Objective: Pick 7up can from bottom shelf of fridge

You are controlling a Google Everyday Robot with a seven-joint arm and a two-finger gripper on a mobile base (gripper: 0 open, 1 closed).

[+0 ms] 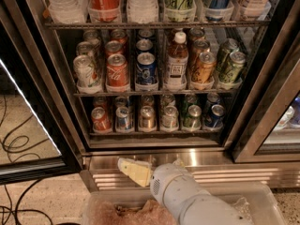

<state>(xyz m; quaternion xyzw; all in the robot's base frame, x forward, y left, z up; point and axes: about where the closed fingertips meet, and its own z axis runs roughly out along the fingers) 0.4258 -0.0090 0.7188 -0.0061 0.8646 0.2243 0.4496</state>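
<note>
The fridge [262, 102] stands open in front of me. Its bottom shelf [154, 133] holds a row of short cans. The 7up can [169, 118], green with a silver lid, stands fifth from the left, between a pale silver can and a blue can. My gripper [138, 172], cream-tipped on a white wrist, hangs low in front of the ribbed steel base [220, 159]. It is below the shelf, left of the 7up can and apart from every can.
A red can [101, 119] and a blue-silver can [123, 118] stand at the shelf's left, a blue can [214, 116] at its right. The rack above holds cans and a brown bottle [176, 62]. The open glass door [28, 125] is at left, with cables on the floor.
</note>
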